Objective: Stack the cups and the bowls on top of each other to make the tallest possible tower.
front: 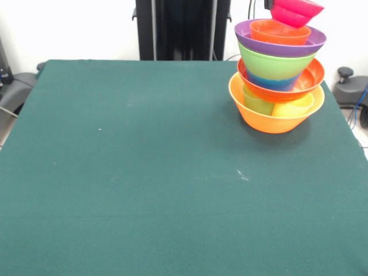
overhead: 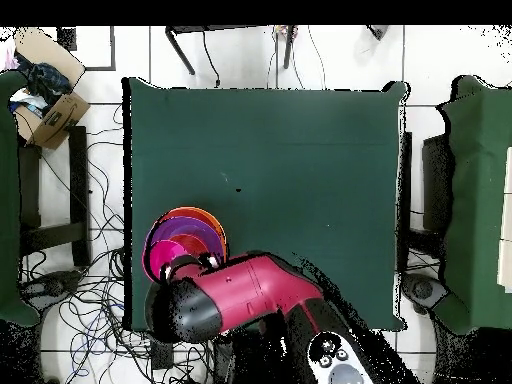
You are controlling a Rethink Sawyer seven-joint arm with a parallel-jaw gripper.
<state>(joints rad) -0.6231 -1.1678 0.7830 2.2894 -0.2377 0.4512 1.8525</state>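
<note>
your tower (front: 277,80) in the upper right is almost complete; the small pink bowl (front: 295,11) sits tilted on top. the gripper is closed on it.

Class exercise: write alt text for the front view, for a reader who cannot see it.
A tower of nested plastic bowls stands at the far right of a green table: big orange bowl lowest, pink bowl tilted on top.

The tower (front: 277,75) stands at the table's far right: big orange bowl (front: 276,118) lowest, pink bowl (front: 295,11) tilted topmost.
</note>
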